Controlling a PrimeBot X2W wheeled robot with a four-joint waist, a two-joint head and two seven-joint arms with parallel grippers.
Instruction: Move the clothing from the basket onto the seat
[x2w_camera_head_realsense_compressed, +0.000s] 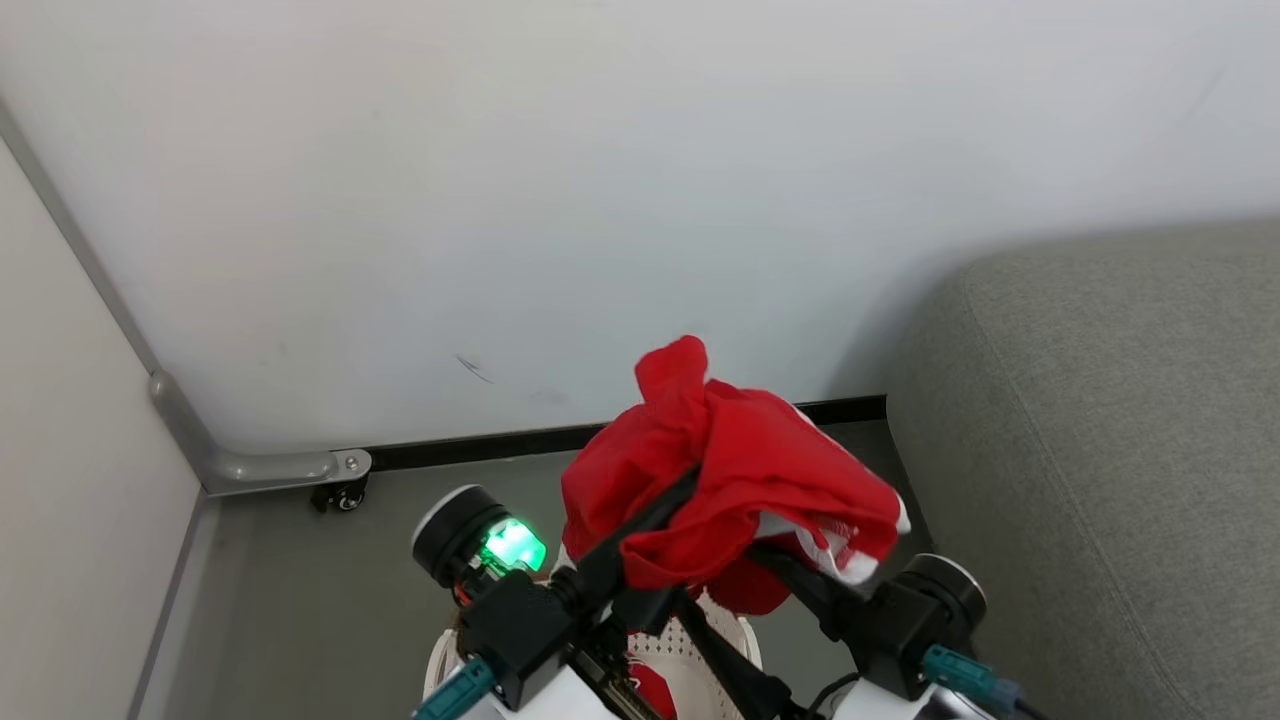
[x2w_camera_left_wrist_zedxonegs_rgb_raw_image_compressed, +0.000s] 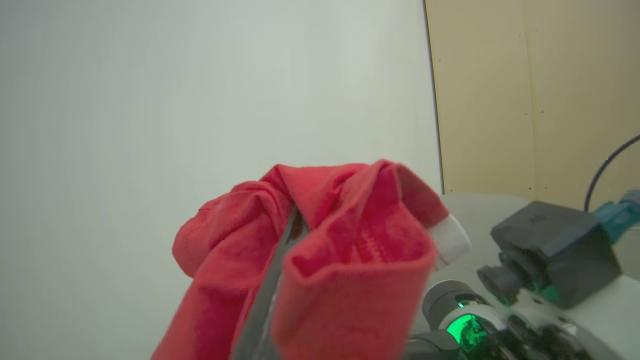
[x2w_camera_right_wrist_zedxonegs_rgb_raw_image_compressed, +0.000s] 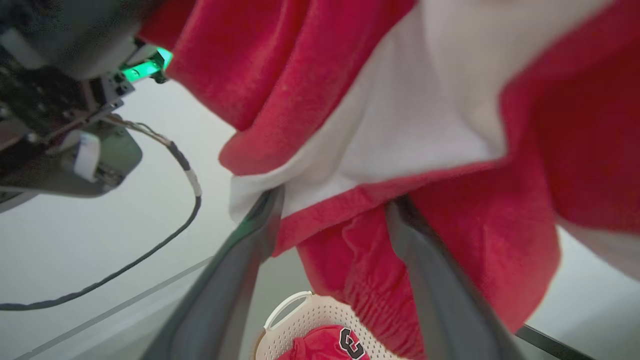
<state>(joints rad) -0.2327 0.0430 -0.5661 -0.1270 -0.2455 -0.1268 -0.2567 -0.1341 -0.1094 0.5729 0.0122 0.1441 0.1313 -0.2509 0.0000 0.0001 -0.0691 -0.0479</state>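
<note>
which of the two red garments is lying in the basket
The red jersey with the black-and-white numeral, lying in the cream perforated plastic basket. The red shorts with white trim are held up in the air above it.

Black wrist housings (x2w_camera_head_realsense_compressed: 515, 625) carry teal connectors (x2w_camera_head_realsense_compressed: 455, 692) and a green light (x2w_camera_head_realsense_compressed: 515, 545); fingers (x2w_camera_right_wrist_zedxonegs_rgb_raw_image_compressed: 435, 290) look dark, perhaps grey.

A white wall (x2w_camera_head_realsense_compressed: 500, 200) is standing ahead, carrying a small dark scuff (x2w_camera_head_realsense_compressed: 472, 368) low down. A black baseboard (x2w_camera_head_realsense_compressed: 480, 442) is running along its foot, meeting the grey floor (x2w_camera_head_realsense_compressed: 300, 600). At the left a beige panel (x2w_camera_head_realsense_compressed: 60, 480) is joining the wall. A grey metal rail (x2w_camera_head_realsense_compressed: 250, 467) is following that joint and bending at the bottom. A small black caster (x2w_camera_head_realsense_compressed: 345, 497) is sitting under its end.
</note>
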